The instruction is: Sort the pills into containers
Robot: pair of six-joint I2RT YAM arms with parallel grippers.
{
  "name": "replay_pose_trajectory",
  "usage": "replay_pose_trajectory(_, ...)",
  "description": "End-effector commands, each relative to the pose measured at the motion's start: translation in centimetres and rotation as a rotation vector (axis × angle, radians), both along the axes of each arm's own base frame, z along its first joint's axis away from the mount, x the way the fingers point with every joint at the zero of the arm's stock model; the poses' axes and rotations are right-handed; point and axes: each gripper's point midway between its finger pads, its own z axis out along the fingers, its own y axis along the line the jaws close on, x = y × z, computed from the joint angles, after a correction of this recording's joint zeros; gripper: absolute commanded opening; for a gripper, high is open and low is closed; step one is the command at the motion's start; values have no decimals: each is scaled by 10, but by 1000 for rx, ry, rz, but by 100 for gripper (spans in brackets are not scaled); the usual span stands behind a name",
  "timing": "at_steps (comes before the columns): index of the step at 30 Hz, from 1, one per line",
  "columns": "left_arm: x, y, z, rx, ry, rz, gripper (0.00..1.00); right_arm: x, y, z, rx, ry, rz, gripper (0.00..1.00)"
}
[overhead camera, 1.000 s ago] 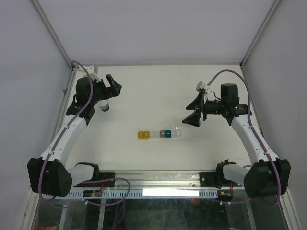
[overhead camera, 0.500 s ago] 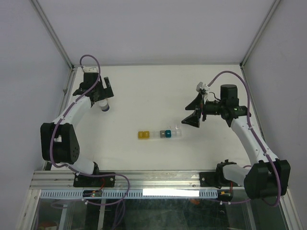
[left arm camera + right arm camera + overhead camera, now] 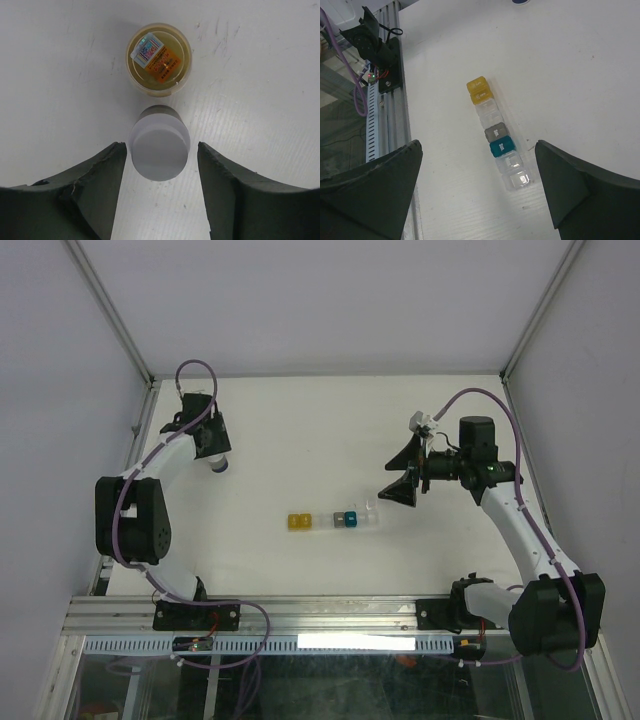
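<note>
Item 1. Containers (image 3: pixel 335 521): one strip of joined compartments lying flat mid-tabletop (image 3: pixel 300 420), yellow end toward the left arm, then clear, grey, teal and clear cells.

Item 2. Left pincer (image 3: pixel 161 145): at the far left of the tabletop, well apart from the strip. It is partly open and straddles an upright grey-capped bottle (image 3: pixel 160 150), with a thin gap showing on each side. It grips nothing.

Item 3. Labelled jar (image 3: pixel 159 60): round with an orange sticker, just beyond the bottle.

Item 4. Right pincer (image 3: pixel 405 478): spread wide, holding nothing, above the tabletop near the strip's clear end.
</note>
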Motion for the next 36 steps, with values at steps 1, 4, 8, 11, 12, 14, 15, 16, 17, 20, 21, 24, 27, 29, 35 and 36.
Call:
replay_pose_trajectory(1, 13, -1, 15, 6, -37, -6, 58, -2, 4, 8, 28, -31, 31, 99)
replay_pose_trajectory(4, 13, -2, 14, 5, -29, -10, 50, -1, 4, 8, 27, -28, 31, 99)
replay_pose_trajectory(8, 13, -2, 12, 4, -18, -17, 38, -2, 4, 6, 26, -23, 31, 99)
replay_pose_trajectory(11, 12, -4, 17, -3, -17, -28, 20, -1, 4, 6, 24, -23, 30, 99)
replay_pose_trajectory(12, 12, -6, 21, -10, -21, -32, 13, -1, 4, 5, 24, -23, 29, 99)
replay_pose_trajectory(14, 8, -14, 38, -45, -55, -48, 3, -1, 4, 3, 20, -19, 33, 99)
replay_pose_trajectory(15, 4, -18, 43, -63, -66, -57, 1, -2, 4, 3, 19, -20, 37, 99)
replay_pose_trajectory(16, 0, -24, 49, -88, -82, -74, 0, -3, 4, 4, 21, -26, 47, 99)
replay_pose_trajectory(17, -5, -31, 55, -120, -95, -93, 0, -6, 4, 5, 22, -39, 57, 99)
replay_pose_trajectory(20, -25, -59, 68, -259, -123, -163, 0, -12, 4, 9, 30, -90, 85, 99)
replay_pose_trajectory(21, -34, -71, 87, -315, -169, -201, 0, -15, 4, 12, 35, -116, 96, 99)
replay_pose_trajectory(24, -61, -122, 109, -491, -229, -347, 0, -26, 4, 18, 47, -222, 132, 99)
replay_pose_trajectory(27, -92, -181, 129, -591, -299, -520, 0, -37, 3, 22, 52, -334, 169, 99)
replay_pose_trajectory(29, -121, -225, 142, -671, -341, -658, 0, -49, 3, 22, 61, -401, 212, 99)
replay_pose_trajectory(35, -170, -296, 171, -823, -472, -886, 0, -66, 2, 23, 61, -551, 269, 99)
replay_pose_trajectory(36, -174, -303, 173, -835, -487, -902, 0, -64, 0, 23, 38, -570, 258, 99)
